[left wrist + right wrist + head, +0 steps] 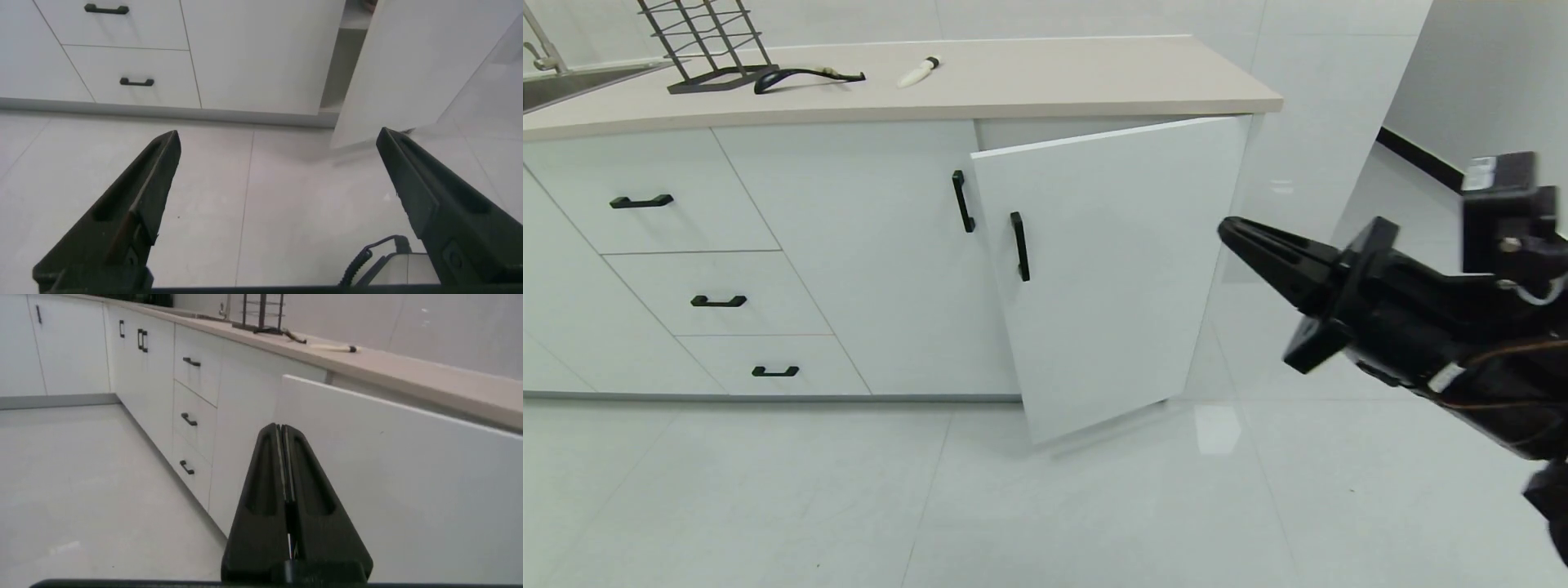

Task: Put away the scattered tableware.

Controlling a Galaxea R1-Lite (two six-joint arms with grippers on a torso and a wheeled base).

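Observation:
On the beige countertop (1045,77) lie a black curved utensil (807,77) and a small white-handled knife (919,71); both appear farther off in the right wrist view, utensil (295,337) and knife (334,348). My right gripper (1228,231) is shut with nothing in it, hanging just right of the half-open white cabinet door (1111,269), tips level with the door's outer edge. From its own wrist the right gripper (282,429) points at the door's face (392,482). My left gripper (278,139) is open over the floor, facing the cabinet base.
A black wire rack (707,45) stands on the counter beside a sink (572,82) at the far left. Three drawers (719,300) with black handles sit left of the doors. The open door (425,57) juts out over the glossy tiled floor (849,506).

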